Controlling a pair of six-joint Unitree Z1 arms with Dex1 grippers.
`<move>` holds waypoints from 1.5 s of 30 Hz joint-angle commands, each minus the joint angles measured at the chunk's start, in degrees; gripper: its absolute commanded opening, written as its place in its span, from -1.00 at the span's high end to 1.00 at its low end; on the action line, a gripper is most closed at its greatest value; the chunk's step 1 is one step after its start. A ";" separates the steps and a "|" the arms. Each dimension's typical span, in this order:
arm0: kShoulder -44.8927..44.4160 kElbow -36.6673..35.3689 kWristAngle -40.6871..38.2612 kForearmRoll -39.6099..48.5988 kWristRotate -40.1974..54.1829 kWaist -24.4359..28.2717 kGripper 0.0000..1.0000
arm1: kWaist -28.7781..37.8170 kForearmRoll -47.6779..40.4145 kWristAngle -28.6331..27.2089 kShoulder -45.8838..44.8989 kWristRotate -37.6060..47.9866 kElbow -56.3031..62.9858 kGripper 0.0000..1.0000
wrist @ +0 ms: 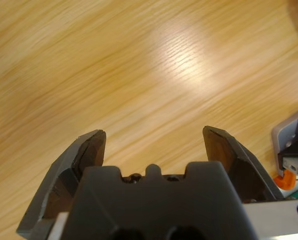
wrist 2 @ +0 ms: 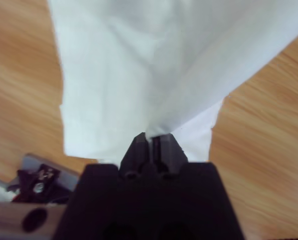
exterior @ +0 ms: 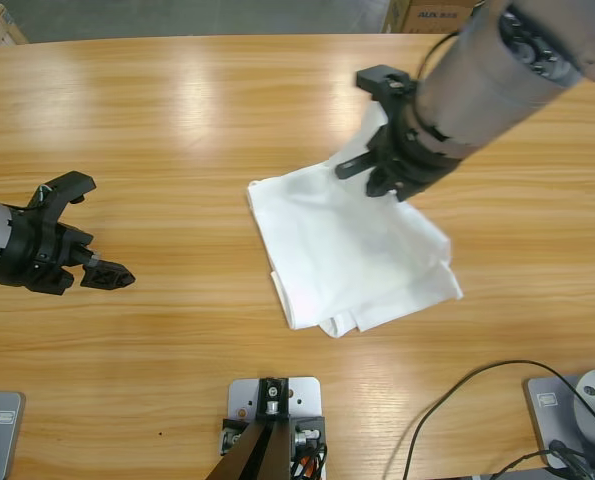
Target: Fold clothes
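We see the right claw (wrist 2: pixel 153 141) pinched tight on the far corner of the T-shirt (exterior: pixel 352 250) mid-tabletop (exterior: pixel 177 130), while the left claw (exterior: pixel 77 232) waits wide open, holding nothing, well apart.

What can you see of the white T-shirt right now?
The T-shirt is plain white, thin, soft fabric, folded into a rough rectangle lying askew on the wooden table. Layered edges show at its near corner. No collar or label is visible. The right gripper, shut, pinches its far edge and lifts that part off the table. The left gripper is open, apart from it, over bare wood.
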 commanded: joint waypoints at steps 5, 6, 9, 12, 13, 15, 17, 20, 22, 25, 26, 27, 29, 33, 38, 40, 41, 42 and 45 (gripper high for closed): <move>0.70 1.88 0.23 -1.67 -0.62 0.31 -0.53 | 8.36 2.03 5.74 10.18 0.49 -9.09 1.00; 0.64 1.95 0.21 -1.67 -0.62 0.31 -0.53 | 8.52 1.87 5.99 10.57 0.49 -9.22 1.00; 0.41 2.20 0.30 -1.62 -0.62 0.31 -0.53 | 8.64 1.11 7.24 12.43 0.49 -9.71 1.00; 0.08 2.57 0.28 -1.65 -0.62 0.31 -0.53 | 8.64 0.73 8.29 13.98 0.49 -11.69 1.00; 0.03 2.71 0.30 -1.65 -0.62 0.31 -0.53 | 8.64 0.74 8.61 14.47 0.49 -12.77 1.00; 0.06 2.82 0.30 -1.67 -0.62 0.31 -0.53 | 8.68 0.73 9.49 15.40 0.49 -14.86 1.00; 0.06 2.82 0.30 -1.67 -0.62 0.31 -0.53 | 8.73 0.48 10.30 16.26 0.49 -15.83 1.00; -0.06 2.97 0.30 -1.67 -0.62 0.47 -0.53 | 8.80 -0.33 11.40 16.77 0.49 -15.88 1.00; -0.15 3.25 0.30 -1.67 -0.62 0.58 -0.53 | 8.87 -1.00 12.51 17.42 0.57 -15.93 1.00; -0.38 3.34 0.30 -1.64 -0.53 0.77 -0.53 | 9.21 -2.21 14.52 18.97 0.84 -16.46 1.00; -0.61 3.47 0.30 -1.62 -0.53 0.95 -0.53 | 9.35 -3.09 15.11 19.28 0.84 -16.46 1.00; -0.78 3.55 0.30 -1.58 -0.53 1.12 -0.53 | 9.49 -4.11 15.71 19.53 0.84 -16.46 1.00; -0.94 3.69 0.30 -1.62 -0.53 1.46 -0.53 | 9.87 -6.16 16.43 19.32 0.84 -16.44 -0.08; -0.85 3.61 0.30 -1.71 -0.53 1.51 -0.53 | 10.49 -11.61 15.59 15.12 0.63 -16.18 -1.00; -1.06 3.62 0.30 -1.78 -0.53 1.54 -0.53 | 10.49 -17.63 15.78 8.18 0.49 -12.63 -1.00; -1.27 3.69 0.30 -1.78 -0.53 1.54 -0.53 | 10.49 -17.15 11.98 3.99 0.49 -9.55 -1.00; -1.34 3.61 0.30 -1.85 -0.53 1.54 -0.53 | 10.16 -16.40 10.40 1.65 0.49 -7.65 -0.94; -1.40 3.38 0.30 -1.85 -0.53 1.54 -0.53 | 9.56 -15.87 9.49 -0.82 0.43 -5.56 -0.60; -1.33 -0.35 0.12 -1.30 -0.11 1.23 -0.52 | 7.10 -16.18 9.58 -7.89 0.40 1.77 -0.20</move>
